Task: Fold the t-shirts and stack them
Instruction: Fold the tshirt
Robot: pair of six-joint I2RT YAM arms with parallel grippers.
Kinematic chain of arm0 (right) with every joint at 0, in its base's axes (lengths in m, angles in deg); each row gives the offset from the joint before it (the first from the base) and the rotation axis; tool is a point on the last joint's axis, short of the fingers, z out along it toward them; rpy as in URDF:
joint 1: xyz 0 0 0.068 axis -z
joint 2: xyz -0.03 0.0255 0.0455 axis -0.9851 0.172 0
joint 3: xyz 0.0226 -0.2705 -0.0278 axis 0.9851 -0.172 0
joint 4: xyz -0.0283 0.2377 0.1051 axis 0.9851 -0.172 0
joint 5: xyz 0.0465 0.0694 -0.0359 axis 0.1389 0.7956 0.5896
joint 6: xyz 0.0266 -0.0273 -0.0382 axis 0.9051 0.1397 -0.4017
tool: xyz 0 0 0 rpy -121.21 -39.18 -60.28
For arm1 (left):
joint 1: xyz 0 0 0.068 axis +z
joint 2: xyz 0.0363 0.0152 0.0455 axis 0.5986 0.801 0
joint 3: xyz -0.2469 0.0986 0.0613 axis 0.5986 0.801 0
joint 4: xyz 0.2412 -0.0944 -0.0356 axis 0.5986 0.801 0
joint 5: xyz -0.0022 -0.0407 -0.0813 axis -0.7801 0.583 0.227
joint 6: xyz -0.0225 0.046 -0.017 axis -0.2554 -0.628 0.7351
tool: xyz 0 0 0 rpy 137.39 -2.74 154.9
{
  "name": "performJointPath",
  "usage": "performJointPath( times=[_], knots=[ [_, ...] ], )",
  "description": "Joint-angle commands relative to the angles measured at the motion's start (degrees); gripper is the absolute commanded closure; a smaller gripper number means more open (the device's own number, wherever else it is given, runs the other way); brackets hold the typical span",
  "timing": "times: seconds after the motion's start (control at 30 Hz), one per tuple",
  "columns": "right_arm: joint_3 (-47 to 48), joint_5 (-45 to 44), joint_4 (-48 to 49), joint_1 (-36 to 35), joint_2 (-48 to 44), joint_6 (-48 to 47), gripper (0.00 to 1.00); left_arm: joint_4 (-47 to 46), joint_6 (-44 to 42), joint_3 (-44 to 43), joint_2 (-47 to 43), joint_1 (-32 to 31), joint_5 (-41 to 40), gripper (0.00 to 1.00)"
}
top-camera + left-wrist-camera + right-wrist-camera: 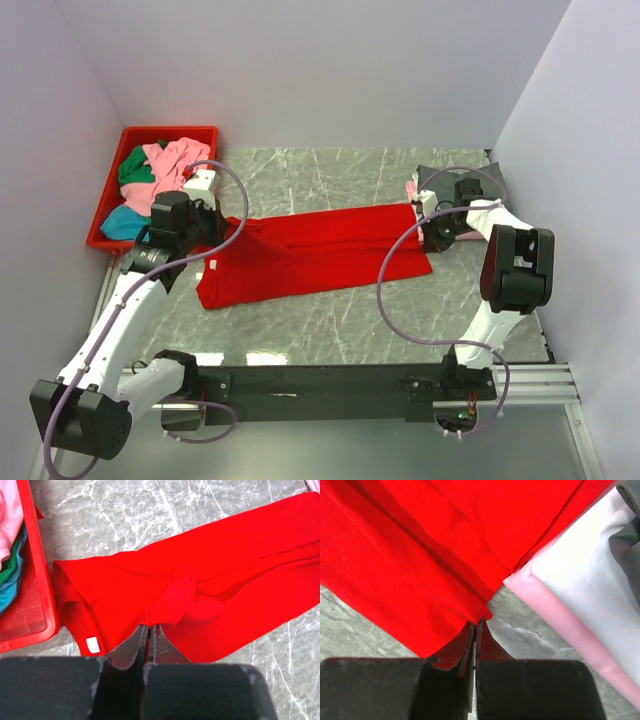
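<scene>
A large red t-shirt (320, 250) lies as a long band across the marble table, folded lengthwise. At the shirt's left end, my left gripper (228, 238) is shut on a raised pinch of red cloth (170, 605), the jaws (148, 627) pressed together. My right gripper (428, 228) is shut on the middle of the shirt's right edge. Just beyond that edge lies a folded stack with a pink tee (560, 625), a white tee (590, 575) and a dark grey tee (625, 545).
A rigid red bin (105, 215) stands at the back left against the wall, holding crumpled pink (175, 165), green (135, 168) and teal (122, 222) tees. White walls close in the left, back and right sides.
</scene>
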Motion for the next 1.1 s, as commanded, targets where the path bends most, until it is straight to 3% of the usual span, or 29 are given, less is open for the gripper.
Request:
performJointPath(
  times=[0.0,0.27,0.87,1.07],
  knots=[
    [2.12,-0.03,0.89,-0.35,-0.34,0.65,1.00,-0.95,0.23,-0.13,-0.87,0.37,0.01,1.00],
    [-0.68,-0.29,0.54,-0.26,-3.50,0.04,1.00,0.02,0.49,-0.05,-2.63,0.37,0.36,1.00],
    [-16.94,-0.30,-0.95,3.08,-23.71,-5.06,1.00,3.20,5.58,6.10,-15.37,0.19,8.53,1.00],
    [-20.29,-0.56,-1.83,4.05,-28.02,-6.46,1.00,4.85,5.94,4.88,-15.02,0.19,9.41,1.00]
  ],
)
